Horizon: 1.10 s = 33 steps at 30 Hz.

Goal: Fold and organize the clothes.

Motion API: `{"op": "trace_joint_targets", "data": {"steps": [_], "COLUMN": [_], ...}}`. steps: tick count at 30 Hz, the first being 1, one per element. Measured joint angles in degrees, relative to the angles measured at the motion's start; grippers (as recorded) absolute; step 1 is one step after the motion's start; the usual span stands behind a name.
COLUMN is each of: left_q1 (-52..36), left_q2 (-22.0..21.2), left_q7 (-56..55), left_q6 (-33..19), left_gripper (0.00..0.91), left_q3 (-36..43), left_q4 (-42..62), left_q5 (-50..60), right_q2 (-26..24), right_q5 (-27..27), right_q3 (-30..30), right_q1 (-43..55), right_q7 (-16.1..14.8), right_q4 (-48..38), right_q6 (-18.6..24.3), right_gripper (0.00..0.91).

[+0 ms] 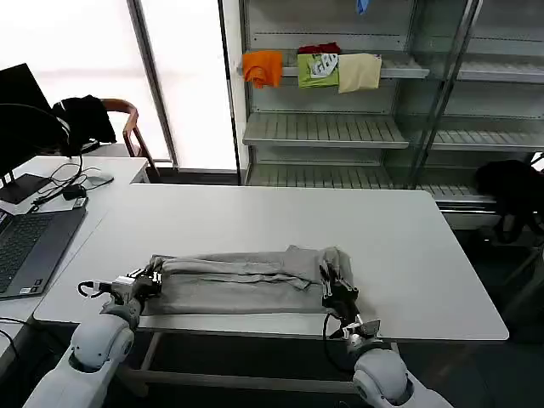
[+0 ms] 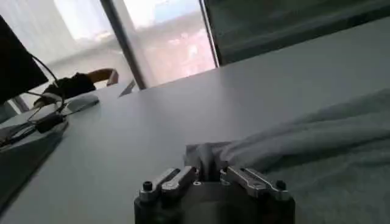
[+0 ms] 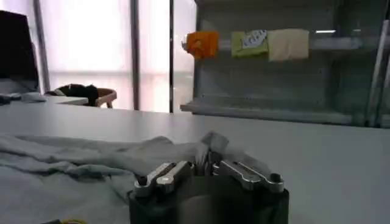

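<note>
The grey shirt [image 1: 242, 280] lies folded into a long band along the near edge of the tabletop [image 1: 280, 221]. The left gripper [image 1: 146, 281] pinches the band's left end, with cloth bunched between its closed fingers [image 2: 177, 181]. The right gripper [image 1: 338, 289] clamps the right end, where fabric rises between its fingers [image 3: 161, 175].

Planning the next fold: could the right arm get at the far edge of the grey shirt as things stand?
Probably yes: bare table lies beyond the grey shirt, but the right gripper is clamped on its end and must let go first.
</note>
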Motion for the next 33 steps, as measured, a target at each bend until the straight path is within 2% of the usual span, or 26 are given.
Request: {"op": "trace_joint_targets", "data": {"steps": [7,13,17,21,25,33], "left_q1": [1.9,2.0,1.3,1.0,1.9,6.2], "left_q2": [2.3,6.1,7.5,7.8,6.4,-1.5], "left_q7": [0.7,0.9,0.4,-0.9,-2.5,-4.3], "left_q6": [0.1,-0.1,-0.1,0.0,-0.7,-5.2], "left_gripper": [0.907,0.907,0.907,0.907,0.907,0.907], "left_q3": [-0.2,-1.5,-3.5,-5.1,-5.5,-7.3], "left_q4": [-1.6,-3.2,-5.0,-8.4,-12.4,-15.3], "left_q5": [3.6,5.8,6.1,4.6,1.5,-3.2], "right_q2": [-0.6,-2.3,-3.4,-4.5,-5.7,-7.4], "right_q5": [-0.2,-0.1,0.1,0.9,2.4,5.3], "right_q3": [1.2,2.9,4.9,7.3,9.9,17.2], "right_q1": [0.9,2.2,3.0,3.0,1.6,-5.9], "right_q7": [4.2,5.4,5.0,3.1,-0.1,-8.2], "right_q4": [1.0,3.8,6.5,9.4,12.1,16.2], "right_q6": [-2.7,-5.3,-6.0,-6.2,-5.7,-2.4], "right_gripper": [0.907,0.907,0.907,0.907,0.907,0.907]}}
